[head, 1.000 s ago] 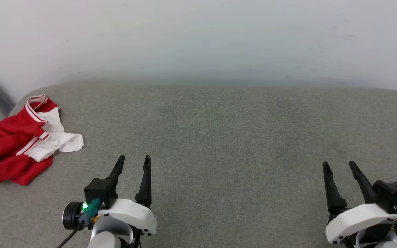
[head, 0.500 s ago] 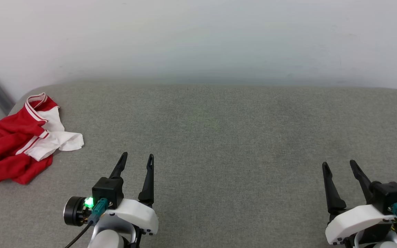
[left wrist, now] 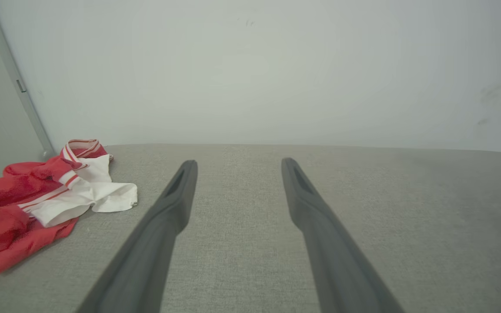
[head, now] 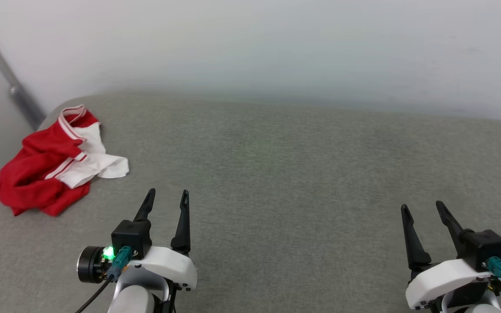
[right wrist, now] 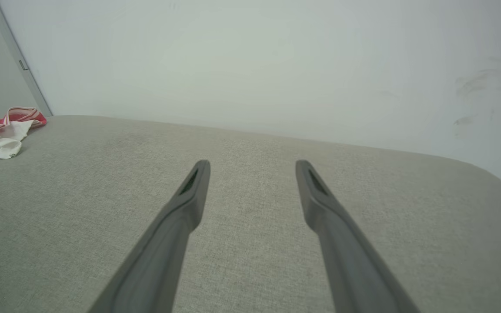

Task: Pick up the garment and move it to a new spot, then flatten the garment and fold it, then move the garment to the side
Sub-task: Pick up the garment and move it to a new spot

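Left gripper [head: 168,192] is hovering low over the grey fabric surface [head: 276,174], its two dark fingers spreading wide, gripping nothing and pointing straight ahead. Right gripper [head: 421,205], well apart to its right, is holding a matching pose, its jaws equally wide and empty. Ahead and to the left of the left gripper, clear of its fingertips, the garment [head: 50,169] is lying crumpled near the surface's far-left corner. Its red body is bunching up, a white sleeve is spilling toward the grippers, and red-and-white striped trim is showing on top. Beyond everything a pale wall [head: 276,43] is rising, with a grey metal strip [head: 11,87] running up at its left.
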